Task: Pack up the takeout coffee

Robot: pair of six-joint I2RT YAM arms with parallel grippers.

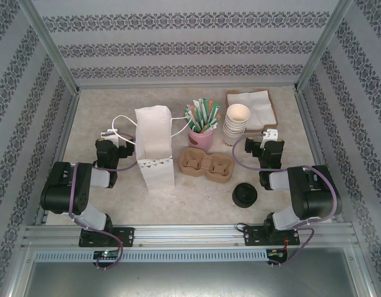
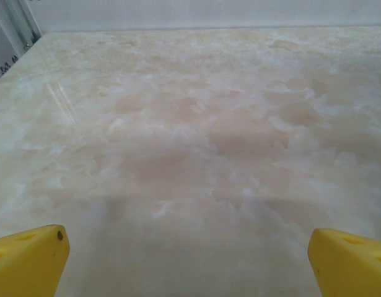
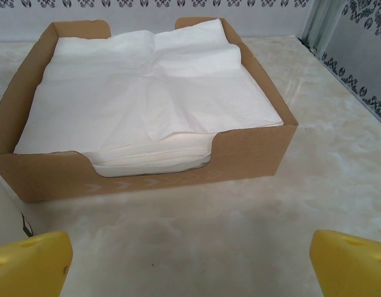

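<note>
The left jaws and the right jaws stand wide apart, holding nothing. The takeout coffee (image 1: pixel 245 195) stands upright on the surface (image 1: pixel 196 199), near the cardboard cup carrier (image 1: pixel 206 165).

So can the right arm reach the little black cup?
Probably yes. The black cup sits on the table close beside the right arm, nothing stands between them, and its jaws are open.

My right gripper (image 3: pixel 190 269) hangs spread wide, low over the table (image 3: pixel 339 154). Just ahead sits a cardboard tray (image 3: pixel 252 154) full of white napkins (image 3: pixel 147 93), the top sheet rumpled.
</note>
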